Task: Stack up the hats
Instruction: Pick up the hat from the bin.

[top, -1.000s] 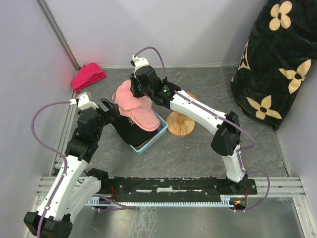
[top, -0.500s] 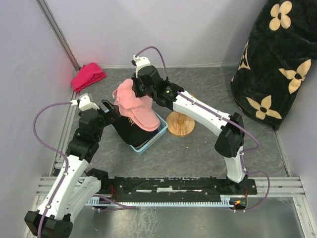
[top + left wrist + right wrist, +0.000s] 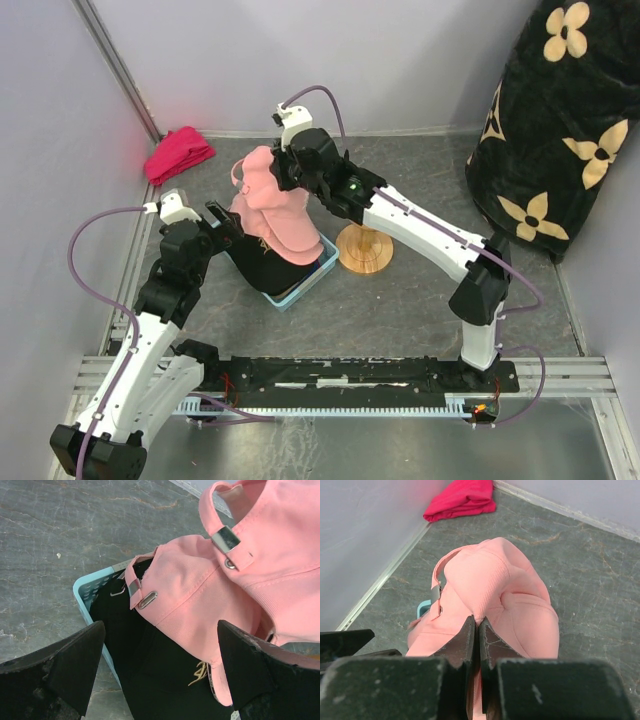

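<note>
A light pink hat (image 3: 258,182) (image 3: 490,580) hangs raised, its crown fabric pinched between my right gripper's (image 3: 284,176) (image 3: 477,624) shut jaws. Under it a second pink hat (image 3: 292,234) (image 3: 190,595) lies on a black hat (image 3: 260,264) (image 3: 160,680) with a gold embroidered logo. Both rest in a small light-blue basket (image 3: 312,277) (image 3: 86,588). My left gripper (image 3: 222,222) (image 3: 161,626) stands wide open just left of the basket, its fingers over the black hat and holding nothing. The raised hat's strap and buckle (image 3: 226,539) show at the upper right of the left wrist view.
A red-pink cloth bundle (image 3: 178,153) (image 3: 462,497) lies in the back left corner by the wall. A round wooden stand (image 3: 364,250) stands right of the basket under my right arm. A big black flower-patterned bundle (image 3: 560,130) fills the back right.
My right gripper has shut on the top pink hat's crown and pulled it up and back off the pile. The left arm has stayed still.
</note>
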Motion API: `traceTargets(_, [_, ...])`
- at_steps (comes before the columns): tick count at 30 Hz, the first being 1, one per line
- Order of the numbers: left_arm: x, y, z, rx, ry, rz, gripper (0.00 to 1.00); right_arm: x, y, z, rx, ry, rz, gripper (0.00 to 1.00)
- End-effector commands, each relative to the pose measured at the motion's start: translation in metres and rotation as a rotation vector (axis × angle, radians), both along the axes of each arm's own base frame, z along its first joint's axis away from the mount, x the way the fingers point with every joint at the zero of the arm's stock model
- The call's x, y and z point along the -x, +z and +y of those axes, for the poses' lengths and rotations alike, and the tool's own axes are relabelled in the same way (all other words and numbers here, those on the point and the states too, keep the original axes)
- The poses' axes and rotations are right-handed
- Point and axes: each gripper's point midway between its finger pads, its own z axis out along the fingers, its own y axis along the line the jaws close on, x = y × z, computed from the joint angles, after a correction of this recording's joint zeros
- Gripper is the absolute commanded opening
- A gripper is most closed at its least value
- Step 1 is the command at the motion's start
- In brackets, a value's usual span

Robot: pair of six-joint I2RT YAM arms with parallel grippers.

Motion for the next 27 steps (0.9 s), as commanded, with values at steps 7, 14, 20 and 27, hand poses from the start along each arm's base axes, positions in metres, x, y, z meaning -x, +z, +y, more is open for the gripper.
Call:
traceTargets(7, [-0.003, 0.015, 0.002, 0.048, 0.023, -0.059, 0.99, 0.020, 0.099, -0.021, -0.157, 0.002, -0.193, 0.07])
traceTargets(14, [-0.003, 0.016, 0.002, 0.049, 0.027, -0.061, 0.99, 0.035, 0.131, -0.037, -0.198, 0.003, -0.234, 0.06])
traceTargets(20, [-0.003, 0.019, 0.004, 0.047, 0.033, -0.066, 0.99, 0.050, 0.166, -0.060, -0.240, -0.013, -0.285, 0.05])
traceTargets(27, [-0.002, 0.023, 0.004, 0.045, 0.031, -0.067, 0.99, 0.073, 0.214, -0.111, -0.269, -0.074, -0.366, 0.05])
